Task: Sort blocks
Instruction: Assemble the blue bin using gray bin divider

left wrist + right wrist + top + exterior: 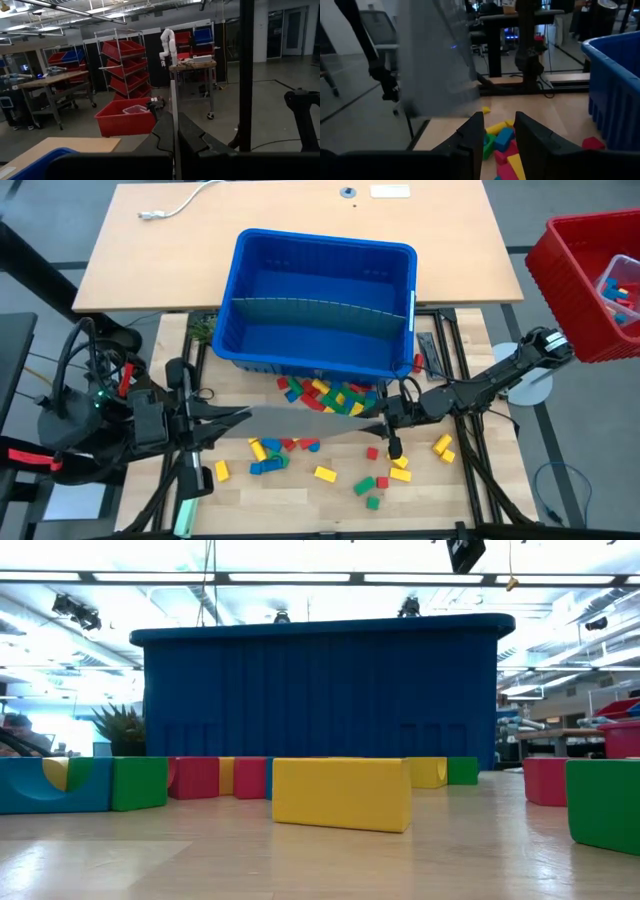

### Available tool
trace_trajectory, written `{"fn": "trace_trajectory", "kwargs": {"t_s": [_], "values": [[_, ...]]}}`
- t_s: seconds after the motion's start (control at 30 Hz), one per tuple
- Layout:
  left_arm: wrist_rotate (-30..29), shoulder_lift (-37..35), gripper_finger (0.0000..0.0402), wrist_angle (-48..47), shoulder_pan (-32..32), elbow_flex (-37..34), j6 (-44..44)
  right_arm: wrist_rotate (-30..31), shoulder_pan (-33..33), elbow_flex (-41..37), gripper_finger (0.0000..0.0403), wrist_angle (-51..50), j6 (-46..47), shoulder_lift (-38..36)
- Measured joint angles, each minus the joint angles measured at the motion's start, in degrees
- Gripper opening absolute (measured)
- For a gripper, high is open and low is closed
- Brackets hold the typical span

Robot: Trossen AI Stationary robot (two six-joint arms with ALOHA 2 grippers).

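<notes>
Red, yellow, green and blue blocks point(330, 395) lie scattered on the wooden table in front of the blue bin point(325, 240); the low view shows them point(340, 795) close up. My left gripper point(205, 420) is at the table's left, shut on a flat grey panel point(300, 422) that reaches across above the blocks toward my right gripper point(392, 430). That gripper is open, level and well above the blocks point(502, 140). The panel's free end point(437, 65) stands just beside one of its fingers point(475, 135). My left gripper pinches the grey panel by its end point(174, 145) between its two fingers, which come in about level from the table's left. The panel shows edge-on between them and is lifted clear of the table. My right gripper: I cannot tell whether its finger touches the panel's free end.
A grey divider point(320, 310) stands inside the blue bin. A red bin point(580, 270) with a few blocks sits off the table at the far right. Behind the blue bin is a light tabletop point(450, 240) with a white cable point(170, 208). A pale green bar point(188, 505) lies near the left arm.
</notes>
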Motion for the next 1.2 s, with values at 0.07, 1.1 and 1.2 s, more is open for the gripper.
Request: {"fn": "trace_trajectory", "kwargs": {"t_s": [0.07, 1.1, 1.2], "values": [[-0.1, 0.0, 0.0008, 0.2, 0.0, 0.0, 0.0, 0.0, 0.0, 0.0, 0.0098, -0.5, 0.0, 0.0], [0.1, 0.0, 0.0008, 0.2, 0.0, 0.0, 0.2, 1.0, -0.4, 0.0, 0.009, -0.6, -0.5, 0.0], [0.1, 0.0, 0.0008, 0.2, 0.0, 0.0, 0.2, 1.0, -0.4, 0.0, 0.009, -0.6, -0.5, 0.0]]}}
